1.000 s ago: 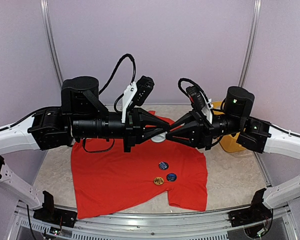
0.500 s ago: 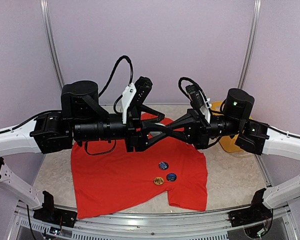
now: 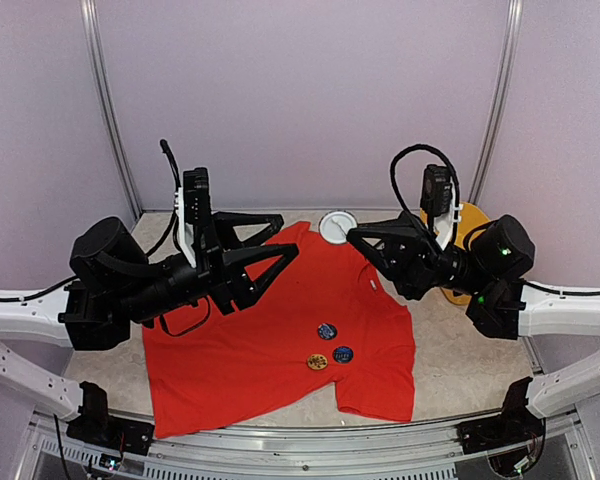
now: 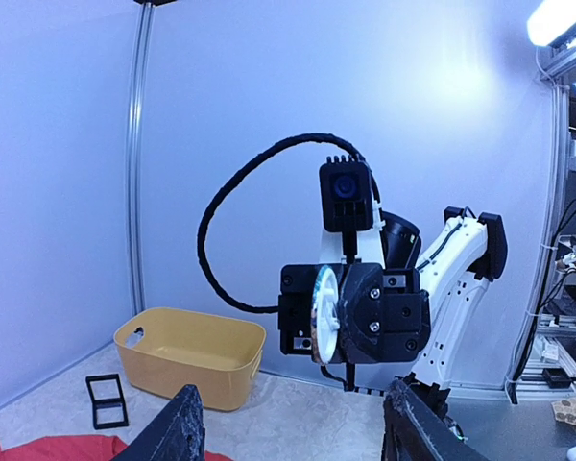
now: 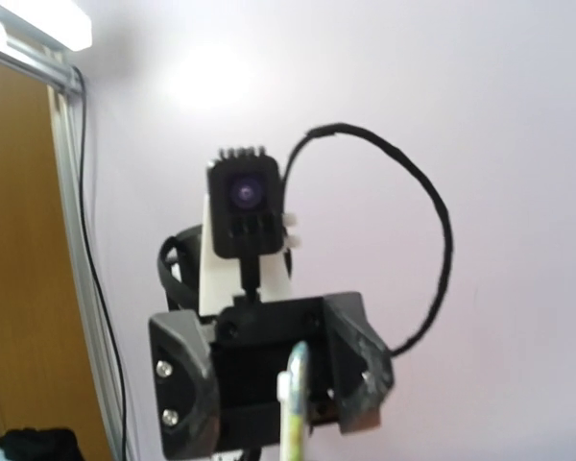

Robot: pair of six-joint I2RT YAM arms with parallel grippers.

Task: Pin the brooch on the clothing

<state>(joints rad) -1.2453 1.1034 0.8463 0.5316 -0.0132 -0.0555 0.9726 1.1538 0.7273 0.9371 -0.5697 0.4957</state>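
The desk (image 3: pixel 110 340) is a pale, speckled beige surface, boxed in by plain lilac walls (image 3: pixel 300 100) with slim aluminium posts (image 3: pixel 105 100) in the corners and a metal rail (image 3: pixel 330 440) along the near edge.

The right pincer (image 3: pixel 350 234) is clamped on the white brooch (image 3: pixel 338 226), gripping the disc by its thin edge. The left wrist view shows the brooch edge-on between the black fingers. The left pincer (image 3: pixel 290 233) faces it from across a gap. Its jaws stand wide and nothing is between them.

The T-shirt (image 3: pixel 240 350) lies spread on the desk beneath both pincers, well below them. It reaches from under the left pincer to under the right one, with its hem toward the left. A cluster of small round badges (image 3: pixel 326 330) sits on the shirt, below the right pincer and nearer the rail.

Behind the right pincer, by the far corner, stands a yellow basket (image 4: pixel 192 370). A small black frame (image 4: pixel 106 400) lies on the desk just beside it
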